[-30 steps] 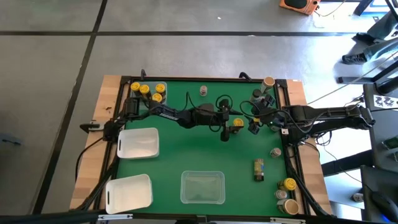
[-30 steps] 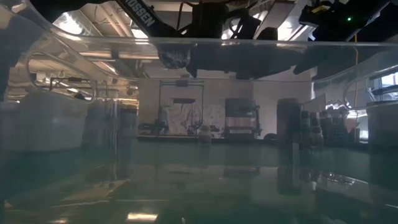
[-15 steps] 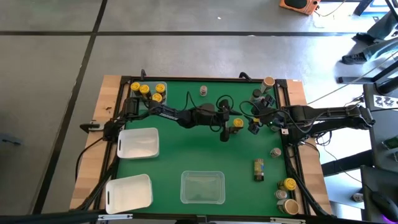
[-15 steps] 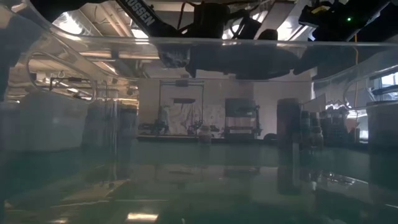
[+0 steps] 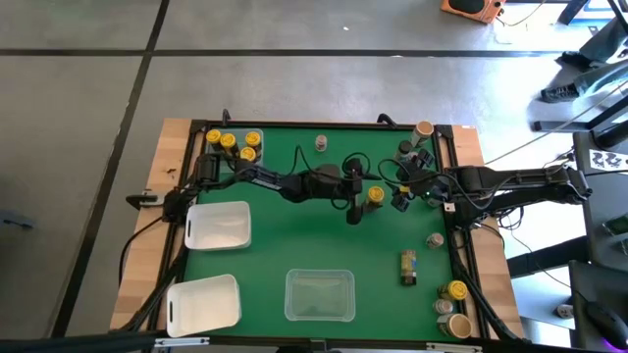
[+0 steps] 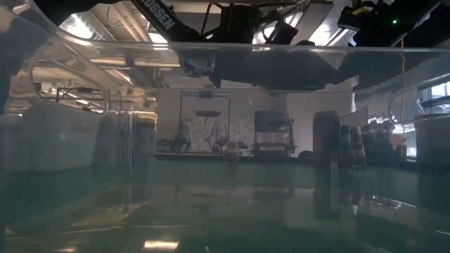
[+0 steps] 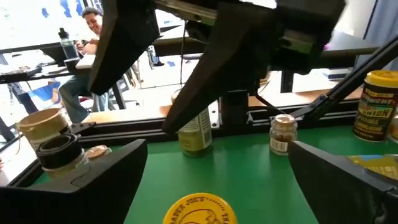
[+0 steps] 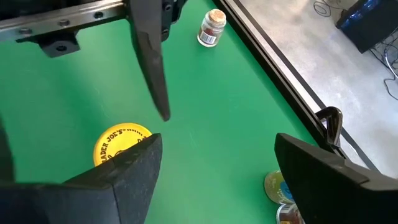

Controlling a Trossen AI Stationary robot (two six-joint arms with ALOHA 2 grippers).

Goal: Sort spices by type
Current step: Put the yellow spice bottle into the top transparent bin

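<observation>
As both dark arms reach toward the middle of the green table (image 5: pixel 294 245), a yellow-lidded spice jar (image 5: pixel 375 195) stands upright on the cloth between them. From the left comes the left gripper (image 5: pixel 355 199), fingers spread wide with the jar's lid (image 7: pixel 200 209) just below and between them, so nothing is grasped; it looks placed either to take the jar or to leave it. From the right comes the right gripper (image 5: pixel 401 197), just beside the same jar, its fingers also apart and empty, with the yellow lid (image 8: pixel 122 141) near one finger. At the far left corner four yellow-lidded jars (image 5: pixel 234 143) sit grouped in a clear tray (image 5: pixel 257 147), which suggests that is where this type is gathered. Two white trays (image 5: pixel 218 225) along the left side and a clear tray (image 5: pixel 319 295) near the front wait for other types. A small tan-lidded jar (image 5: pixel 321 143) stands alone by the far edge, and several more jars (image 5: pixel 451 306) cluster at the right front corner, unsorted. Through the left wrist camera a seated person (image 7: pixel 81 68) shows beyond the table
</observation>
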